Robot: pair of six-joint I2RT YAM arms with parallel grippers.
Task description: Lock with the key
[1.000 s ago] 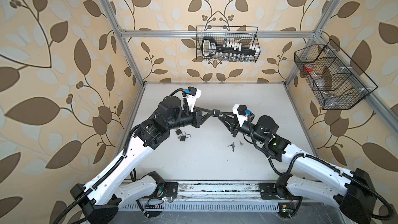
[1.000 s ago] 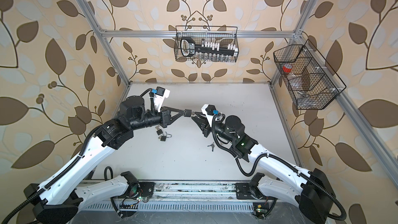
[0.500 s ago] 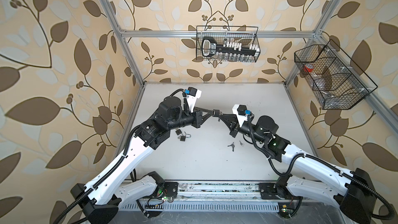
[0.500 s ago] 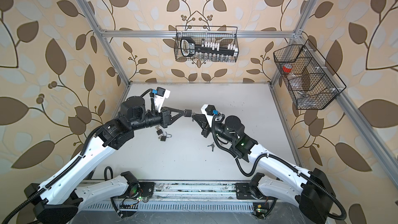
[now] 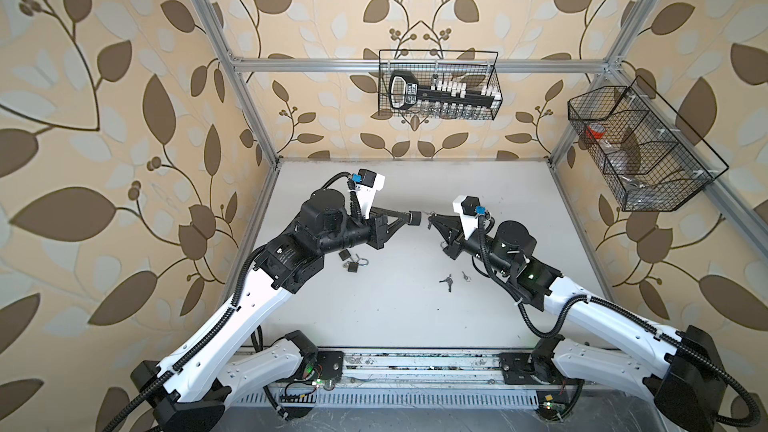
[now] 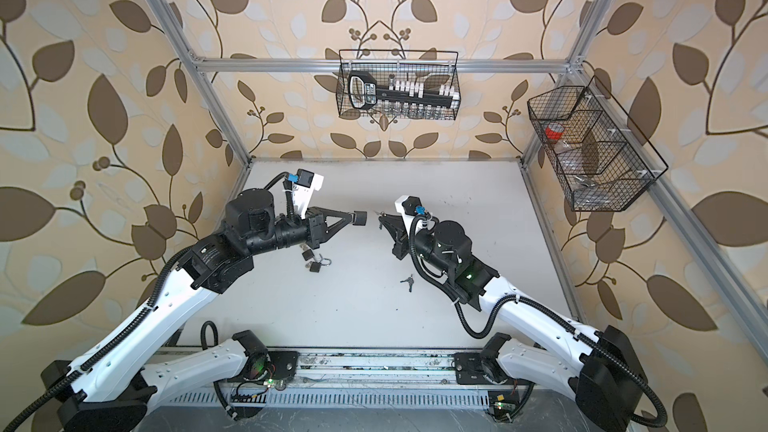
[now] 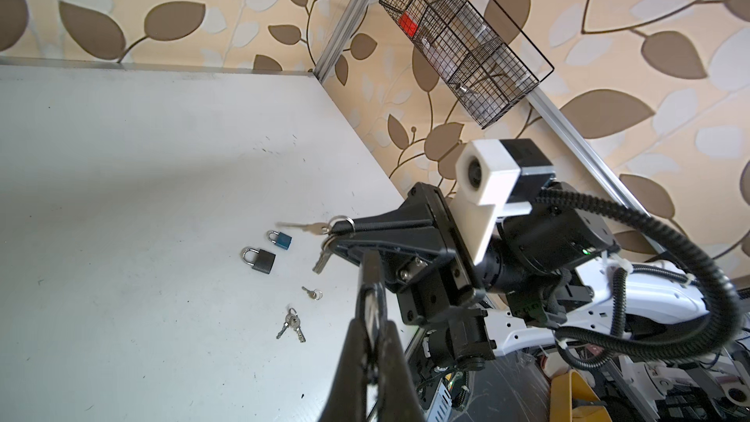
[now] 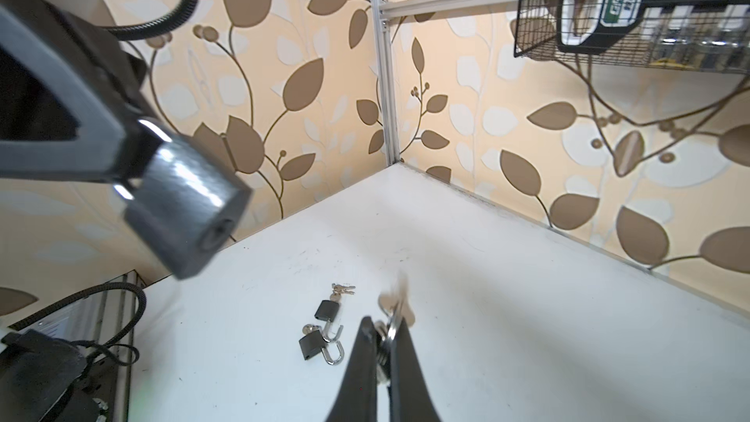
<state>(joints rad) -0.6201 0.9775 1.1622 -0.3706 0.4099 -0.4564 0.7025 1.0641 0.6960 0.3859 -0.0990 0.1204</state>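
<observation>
My left gripper (image 5: 409,218) is shut on a dark grey padlock (image 8: 186,205) held in the air with its keyhole facing the right arm. In the left wrist view the padlock (image 7: 371,302) shows edge-on between the fingers. My right gripper (image 5: 431,219) is shut on the ring of a silver key (image 7: 304,227), whose blade points at the padlock. A short gap separates key tip and keyhole. Past the right fingers, the key (image 8: 399,298) is blurred. Both top views show the two tips facing each other above the table's middle (image 6: 370,218).
Two dark padlocks with open shackles (image 5: 353,266) lie under the left arm. A blue padlock (image 7: 282,239) and a grey one (image 7: 259,259) lie below the right gripper, near loose keys (image 5: 446,282). Wire baskets hang on the back wall (image 5: 438,85) and right wall (image 5: 640,151).
My right gripper has closed on the key ring and drawn slightly back from the padlock, opening a small gap between the tips. The left arm has drawn slightly back to the left.
</observation>
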